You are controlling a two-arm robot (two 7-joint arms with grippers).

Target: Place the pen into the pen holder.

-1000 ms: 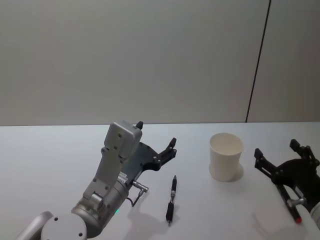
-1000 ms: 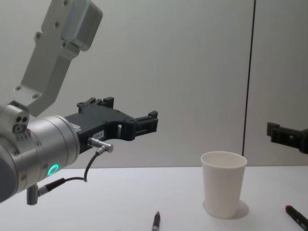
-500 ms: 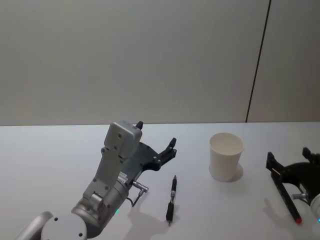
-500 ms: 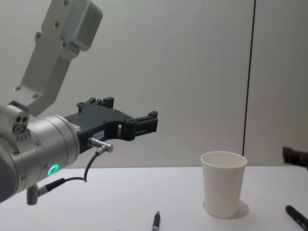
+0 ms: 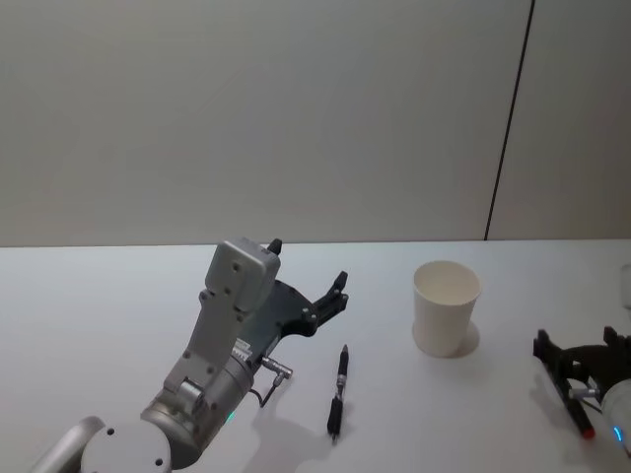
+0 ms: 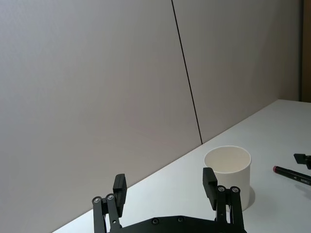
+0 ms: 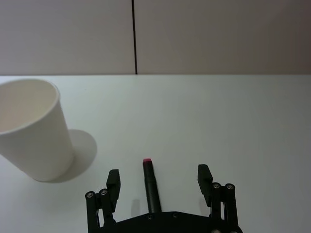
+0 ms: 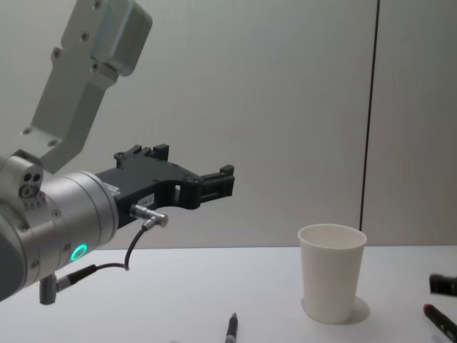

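You are at the reach-and-grasp step, with nothing picked up yet. Your right end effector (image 7: 158, 174) hangs low over the worktop (image 5: 118, 315), its fingers spread wide and empty; the red-tipped pen (image 7: 149, 184) lies flat directly beneath it, running lengthwise through the gap between the two fingers and touching neither; the pen holder (image 7: 33, 128) stands upright, forward and to the left of this end effector, near but clear of it, with nothing showing inside; your left end effector (image 6: 164, 179) is held raised above the worktop, also wide open and holding nothing, with a second, black pen (image 5: 338, 392) lying on the worktop below it, a little to its right, untouched. Judging by the alignment, the red-tipped pen is the one you are going for; the next move calls for you to lower until the fingertips bracket the barrel, then close squarely across it; a thin round barrel may roll or slip, so close slowly and confirm the pinch before lifting; after that you need to carry it forward-left over the rim, tip it toward upright and release it inside without knocking the light cup.
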